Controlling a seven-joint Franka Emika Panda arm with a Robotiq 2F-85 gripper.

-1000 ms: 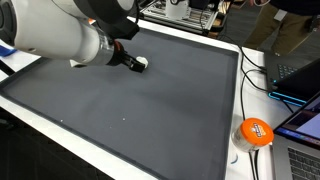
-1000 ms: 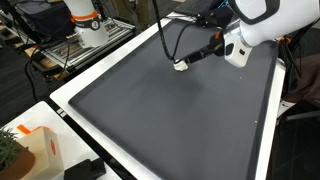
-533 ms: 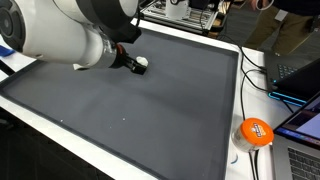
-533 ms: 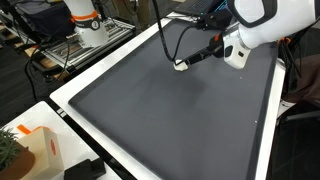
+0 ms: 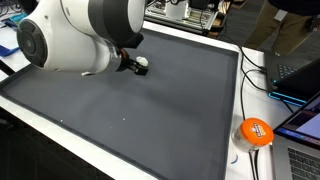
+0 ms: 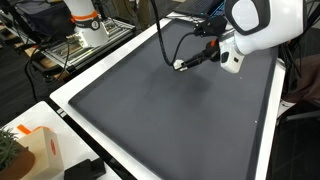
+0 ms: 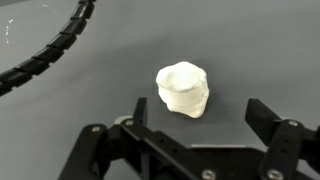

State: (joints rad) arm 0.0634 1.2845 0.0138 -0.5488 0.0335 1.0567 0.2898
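A small white lumpy object (image 7: 183, 88) lies on the dark grey mat (image 7: 80, 110). My gripper (image 7: 200, 108) hangs over it, open, black fingers (image 7: 262, 112) spread wide on both sides. The object sits just ahead of the fingertips, nearer the left finger, and nothing is gripped. In both exterior views the white object (image 5: 142, 63) (image 6: 179, 66) lies toward the far part of the mat (image 5: 150, 110) (image 6: 170, 120), with the gripper (image 5: 136, 64) (image 6: 186, 63) right at it on the end of the big white arm (image 5: 80, 40).
An orange round object (image 5: 256, 131) and laptops (image 5: 300, 75) with cables (image 5: 255, 72) lie off the mat's edge. Another robot base (image 6: 85, 22) and a cardboard box (image 6: 30, 148) are near the mat's borders, and a black corrugated cable hangs over the mat, close to the white object.
The arm's white body has lowered a little toward the mat, and the wrist has turned a little. The gripper stays open at the white object, which has not moved.
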